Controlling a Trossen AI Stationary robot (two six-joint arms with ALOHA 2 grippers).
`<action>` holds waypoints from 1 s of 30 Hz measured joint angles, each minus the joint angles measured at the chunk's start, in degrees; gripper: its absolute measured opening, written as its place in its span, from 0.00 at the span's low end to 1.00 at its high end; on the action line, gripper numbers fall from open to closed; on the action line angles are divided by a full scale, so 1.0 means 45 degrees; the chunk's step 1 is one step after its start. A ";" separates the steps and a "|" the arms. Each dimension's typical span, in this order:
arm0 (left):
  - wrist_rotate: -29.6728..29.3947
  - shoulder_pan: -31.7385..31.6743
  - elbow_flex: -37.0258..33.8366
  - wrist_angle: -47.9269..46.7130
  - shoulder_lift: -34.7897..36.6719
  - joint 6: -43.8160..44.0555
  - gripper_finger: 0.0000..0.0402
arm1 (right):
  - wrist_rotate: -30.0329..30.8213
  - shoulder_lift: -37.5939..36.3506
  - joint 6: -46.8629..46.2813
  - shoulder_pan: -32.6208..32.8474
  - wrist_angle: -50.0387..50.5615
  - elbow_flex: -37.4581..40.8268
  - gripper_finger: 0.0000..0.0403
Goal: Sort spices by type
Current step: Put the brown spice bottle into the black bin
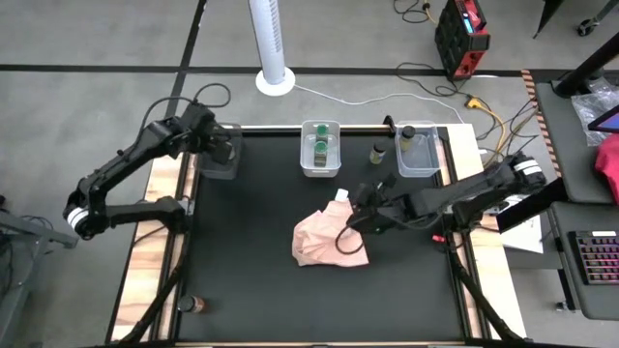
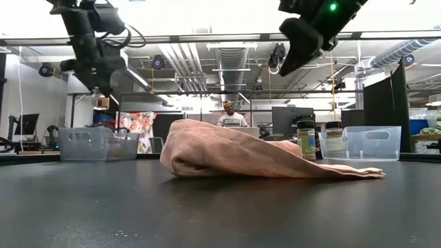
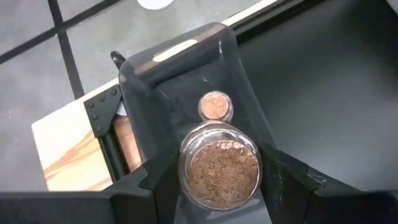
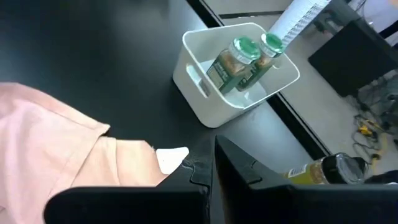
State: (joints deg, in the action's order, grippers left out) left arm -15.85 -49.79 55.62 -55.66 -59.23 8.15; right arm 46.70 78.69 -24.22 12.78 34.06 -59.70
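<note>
left claw (image 3: 217, 180) grasping jar of brown spice above left bin (image 3: 140, 68) | right claw (image 4: 212, 163) clenched, empty | risk: early release tips jar (onto bench (image 1: 251, 290))

No text, brand, number or sign can be read in any of the views. The two green-lidded spice jars (image 4: 239, 59) in the white bin (image 4: 214, 99) carry dark labels, but the print on them is too small to make out. The white tag (image 4: 172, 158) at the edge of the pink cloth (image 4: 56, 143) shows no letters, and the label on the dark-lidded jar (image 2: 306, 141) beside the cloth in the low view is also not legible.
</note>
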 joint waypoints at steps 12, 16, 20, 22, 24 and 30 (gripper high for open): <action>0.1124 -0.0784 -0.0566 0.0618 -0.0017 -0.0124 0.41 | -0.0165 -0.1403 0.0392 -0.0099 -0.0806 0.1037 0.02; 0.1100 -0.0779 -0.0833 0.0614 -0.0017 0.0376 0.41 | -0.0198 -0.1369 0.0396 -0.0099 -0.1308 0.1420 0.02; 0.1419 -0.0769 -0.1388 0.1140 -0.0042 0.0498 0.41 | -0.0259 -0.1369 0.0392 -0.0099 -0.1464 0.1545 0.02; 0.1421 -0.0769 -0.1752 0.1459 -0.0046 0.0505 0.41 | -0.0282 -0.1369 0.0392 -0.0099 -0.1467 0.1548 0.02; 0.1411 -0.0769 -0.2074 0.1737 -0.0046 0.0537 0.41 | -0.0281 -0.1369 0.0392 -0.0099 -0.1500 0.1548 0.02; 0.1413 -0.0769 -0.2932 0.2960 -0.0138 0.0607 0.41 | -0.0383 -0.1369 0.0391 -0.0099 -0.1558 0.1548 0.02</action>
State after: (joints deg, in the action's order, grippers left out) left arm -9.49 -53.25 42.43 -42.35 -59.85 10.88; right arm 44.97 72.53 -22.46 12.34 27.05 -52.73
